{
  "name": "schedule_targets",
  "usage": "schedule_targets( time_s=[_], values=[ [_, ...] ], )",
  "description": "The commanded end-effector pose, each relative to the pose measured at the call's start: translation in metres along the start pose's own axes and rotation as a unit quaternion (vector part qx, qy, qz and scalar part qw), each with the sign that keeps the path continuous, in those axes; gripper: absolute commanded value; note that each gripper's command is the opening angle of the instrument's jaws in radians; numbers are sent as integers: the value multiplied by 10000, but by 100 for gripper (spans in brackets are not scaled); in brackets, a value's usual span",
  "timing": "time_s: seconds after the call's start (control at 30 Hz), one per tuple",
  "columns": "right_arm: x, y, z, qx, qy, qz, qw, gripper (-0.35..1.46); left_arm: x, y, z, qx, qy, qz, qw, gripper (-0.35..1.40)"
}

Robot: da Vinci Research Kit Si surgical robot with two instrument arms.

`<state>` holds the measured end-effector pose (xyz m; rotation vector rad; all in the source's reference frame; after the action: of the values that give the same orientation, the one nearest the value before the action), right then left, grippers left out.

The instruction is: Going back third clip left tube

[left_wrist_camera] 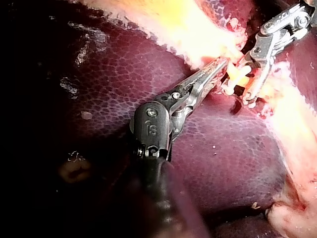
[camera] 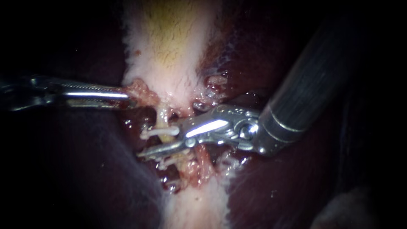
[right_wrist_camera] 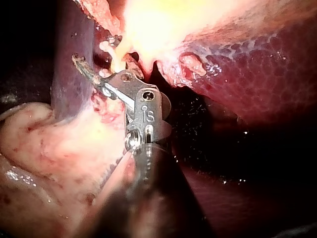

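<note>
The pale left tube (camera: 163, 118) runs down from the gallbladder (camera: 169, 38), and a reddish right tube (camera: 204, 157) lies beside it. One white clip (camera: 160, 132) crosses the left tube; another white clip (camera: 168, 162) sits lower. My right instrument (camera: 163, 143) stands open, one jaw between the two clips and the other jaw beside the upper clip. In the right wrist view its jaws (right_wrist_camera: 105, 62) straddle the tube just under a clip (right_wrist_camera: 106, 47). My left instrument (camera: 127, 96) is shut on red tissue (camera: 139, 90) at the gallbladder's lower edge, likewise in its wrist view (left_wrist_camera: 224, 63).
Dark liver (camera: 76, 169) lies on both sides of the pale strip. The right instrument's thick shaft (camera: 313, 85) crosses the upper right. Raw fatty tissue (camera: 190, 203) continues below the tubes. My right instrument (left_wrist_camera: 246, 82) shows ahead of the left jaws in the left wrist view.
</note>
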<state>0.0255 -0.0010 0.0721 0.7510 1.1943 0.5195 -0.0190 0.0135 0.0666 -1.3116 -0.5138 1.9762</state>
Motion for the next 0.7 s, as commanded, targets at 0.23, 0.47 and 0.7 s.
schedule_targets(
  time_s=[0.23,0.47,0.7],
  values=[
    [-7,22,-22,-180,48,-313,9993,50,0,0,0,2,0,1,10000,-35],
    [-15,14,-58,-338,81,-656,9972,50,-1,-1,-2,-4,-2,4,10000,-35],
    [-15,1,-104,-474,91,-1015,9937,50,-1,-2,-2,-6,-2,4,10000,-35]
  ],
)
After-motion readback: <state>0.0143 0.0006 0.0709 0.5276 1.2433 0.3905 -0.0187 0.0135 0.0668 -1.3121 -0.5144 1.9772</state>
